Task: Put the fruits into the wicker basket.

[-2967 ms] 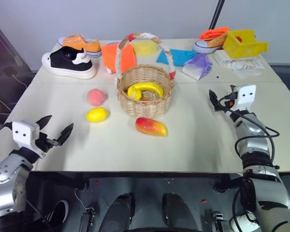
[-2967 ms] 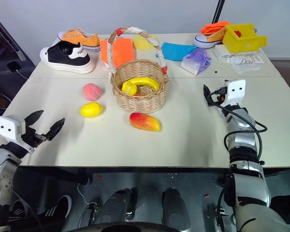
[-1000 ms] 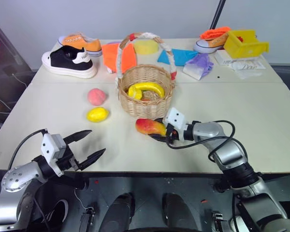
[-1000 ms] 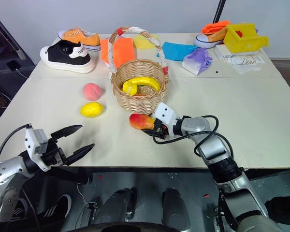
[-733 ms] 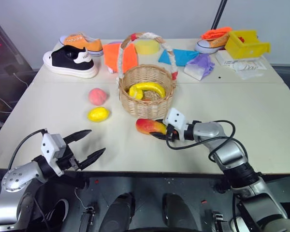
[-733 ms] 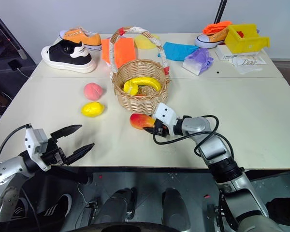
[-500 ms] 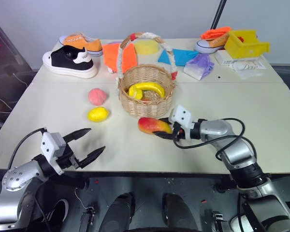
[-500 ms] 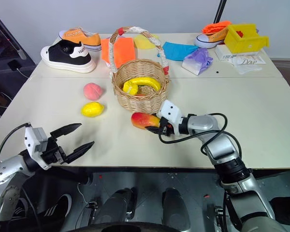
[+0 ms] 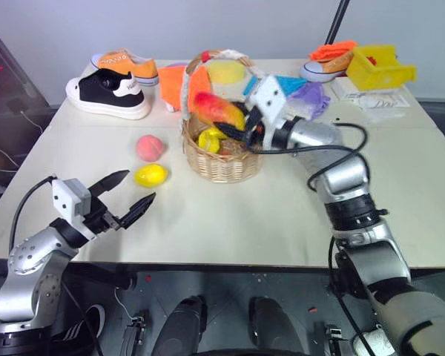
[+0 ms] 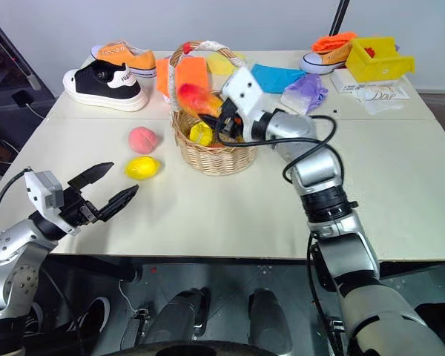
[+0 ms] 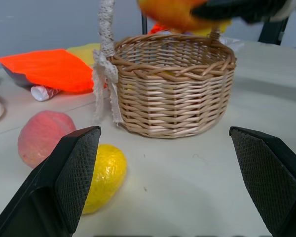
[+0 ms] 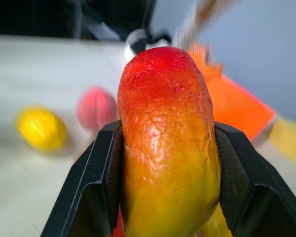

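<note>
Carrying: mango (image 9: 216,109) held between the two black fingers of the right gripper (image 9: 239,124), up over the near rim of the wicker basket (image 9: 221,159), under its arched handle.
Mango look: oval, red at one end fading through orange to yellow, skin finely crackled; the right wrist view shows a pad pressed on each flank with the red end sticking out past the fingertips.
Inside basket: banana (image 10: 202,133), curved and yellow, lying in the bowl.
On table: peach (image 9: 150,147) and lemon (image 9: 150,175), both to the basket's left, near each other but apart, not yet collected.
Left gripper (image 9: 129,193): fingers spread wide, nothing between them, hovering near the table's front edge and aimed toward the lemon.
Risk, release: letting go while the mango sits over the rim could, I judge, bounce it off the wicker and back onto the table.
Risk, handle: the arm passes close to the cloth-wrapped handle; a snag might tip the light basket.
Clutter: shoes, cloths and yellow bin (image 9: 378,65) well behind.
</note>
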